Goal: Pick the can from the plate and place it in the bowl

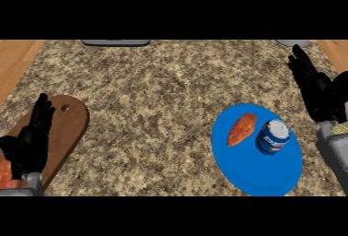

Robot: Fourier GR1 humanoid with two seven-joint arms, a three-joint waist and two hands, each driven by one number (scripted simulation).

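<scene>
Counter (pixel 156 101), view from the head, steeply down.

- Blue plate (pixel 262 175): near front-R corner of counter. Carries 2 items.
- Can (pixel 273 137): blue w/ white label, on R half of plate, looks upright, lid facing up. Untouched.
- Orange oblong food item (pixel 242 129): just beside can on its L. A thin gap shows between them, though I can't be sure they're apart. Kind of food unclear.
- Right hand (pixel 316 92): at R edge of counter, beyond the plate. Fingers straight, pointing to the far edge, spread open, nothing held. Apart from can.
- Left hand (pixel 31 138): over wooden cutting board (pixel 68 124) at L edge, fingers relaxed and straight, nothing held. Resting.
- Reddish thing (pixel 5 173) at front-L, mostly cut off by the view's edge. Can't ID.
- Far edge: grey object (pixel 115 42), only its near side in view. Far-R corner: pale grey rim (pixel 293 43), poss. the bowl, can't tell.

Step, my read: pre-grasp. Pick not yet begun, can sits on plate, no hand on it.

Next move, est.: R hand is the nearer one. It needs to come back toward the front edge and in over the plate, then drop beside the can w/ thumb one side and fingers the other. Approach from the R or far side, since the food crowds the L side. Curl round the can body, lift straight up off the plate. Bowl location should be confirmed before transport; if it's the far-R rim, carry goes to the far edge.
</scene>
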